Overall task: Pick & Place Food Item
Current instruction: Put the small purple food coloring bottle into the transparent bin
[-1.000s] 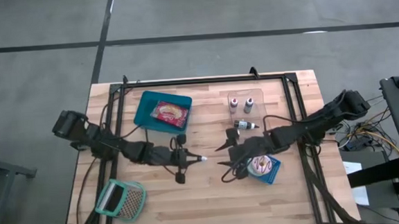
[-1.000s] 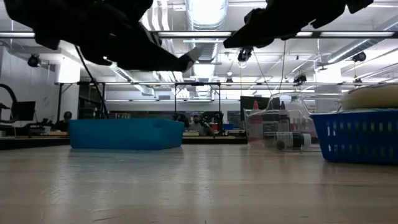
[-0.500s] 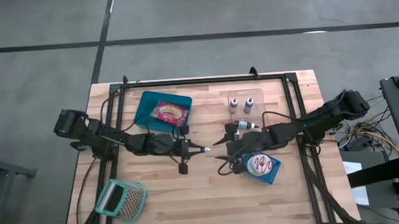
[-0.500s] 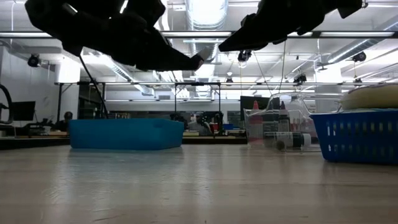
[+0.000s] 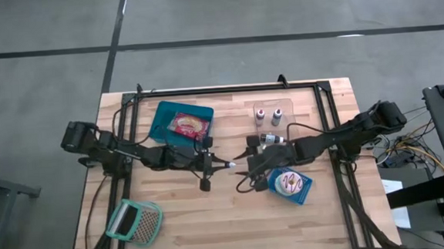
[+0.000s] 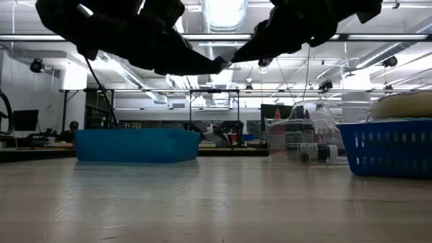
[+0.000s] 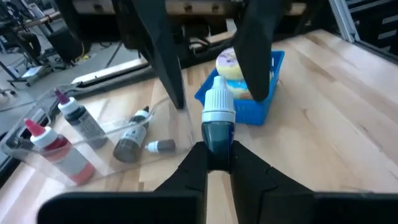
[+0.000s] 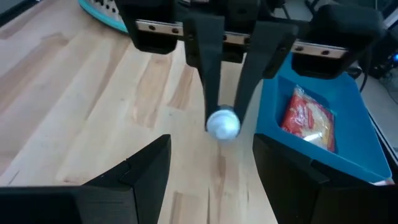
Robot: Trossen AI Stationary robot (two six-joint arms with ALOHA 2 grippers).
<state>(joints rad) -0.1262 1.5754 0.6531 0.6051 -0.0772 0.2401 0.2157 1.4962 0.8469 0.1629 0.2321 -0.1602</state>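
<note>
High view: both arms meet over the middle of the table (image 5: pixel 181 220). Left gripper (image 5: pixel 218 164) is clamped on a small bottle (image 5: pixel 226 165), blue-bodied with a white cap, held level with the cap end pointing toward the other arm. Left wrist view confirms the grip: the two fingers (image 7: pixel 189 171) pinch the bottle's lower body, leaving the cap and neck free, presumably so a second gripper has something to take hold of. Right gripper (image 5: pixel 245 168) faces it, jaws spread wide and empty; in the right wrist view the white cap sits centred in the gap ahead of those fingers (image 8: pixel 146 165), near but not yet between them. Reads as a mid-air handover being lined up; judgement only. Low view shows the two tips close together well above the wood, nothing touching the surface. Elsewhere: teal tray (image 5: pixel 160 127) with a red-and-yellow packet (image 5: pixel 189 126) behind the left arm; clear tray (image 5: pixel 286 105) with more bottles (image 5: pixel 269 117) behind the right arm; blue basket (image 5: pixel 305 187) holding a doughnut-like item (image 5: pixel 290 184) just beside the right gripper; teal grater-like object (image 5: pixel 135 222) at the front left.
</note>
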